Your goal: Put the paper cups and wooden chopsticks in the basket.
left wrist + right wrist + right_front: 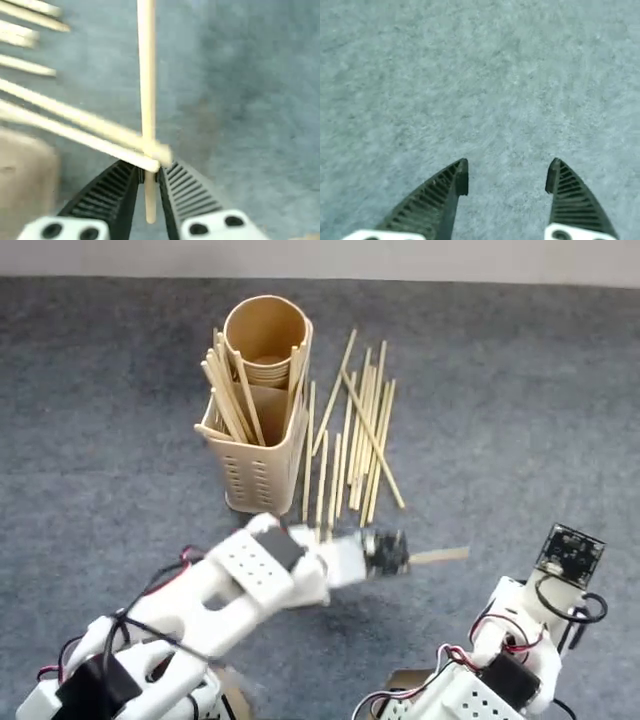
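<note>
Nearest us, our right gripper hangs with jaws spread over the grey carpet. Our left gripper pinches one pale wooden chopstick where two others cross it. Beyond, loose wooden chopsticks lie just beside the beige slotted plastic basket, which holds brown paper cups.

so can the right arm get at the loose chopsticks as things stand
Probably, though not cleanly. The right gripper is open over bare carpet and the loose chopsticks lie uncovered beside the basket, but the left gripper, shut on a chopstick, sits at the pile's near end, partly in the way.
</note>
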### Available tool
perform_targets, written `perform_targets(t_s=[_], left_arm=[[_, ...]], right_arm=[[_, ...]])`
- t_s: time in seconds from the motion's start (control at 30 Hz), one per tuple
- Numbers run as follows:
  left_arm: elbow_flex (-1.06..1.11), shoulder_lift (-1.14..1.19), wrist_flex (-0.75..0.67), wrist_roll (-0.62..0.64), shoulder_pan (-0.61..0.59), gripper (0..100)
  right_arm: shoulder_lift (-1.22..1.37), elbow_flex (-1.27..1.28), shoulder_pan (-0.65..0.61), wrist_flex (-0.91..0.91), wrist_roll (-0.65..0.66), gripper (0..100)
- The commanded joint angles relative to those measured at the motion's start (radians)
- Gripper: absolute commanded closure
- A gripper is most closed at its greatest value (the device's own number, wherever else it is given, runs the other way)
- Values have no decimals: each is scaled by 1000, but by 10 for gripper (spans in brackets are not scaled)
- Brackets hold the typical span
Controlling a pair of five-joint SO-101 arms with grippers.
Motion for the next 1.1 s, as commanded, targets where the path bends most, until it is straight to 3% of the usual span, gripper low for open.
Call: perform_targets(t_s=[0.0,0.1,0.3,0.5,0.7,0.93,1.07], left_arm=[[-275,-12,189,-5,-5,995],[-487,-12,279,-2,-42,995],[-881,-7,196,104,-351,996],[-1095,-1,181,149,-377,996],[-1001,-1,103,249,-387,996],[-714,-10,-140,543,-533,992],[-615,-13,-196,552,-561,898]], right_arm=[[-10,-1,-50,-2,9,746],[-10,1,-74,-2,9,746],[-10,30,-119,-2,9,746],[-10,54,-177,-4,11,746],[-10,56,-180,-4,58,746],[-10,56,-180,-4,58,746],[-10,56,-182,-4,58,746]])
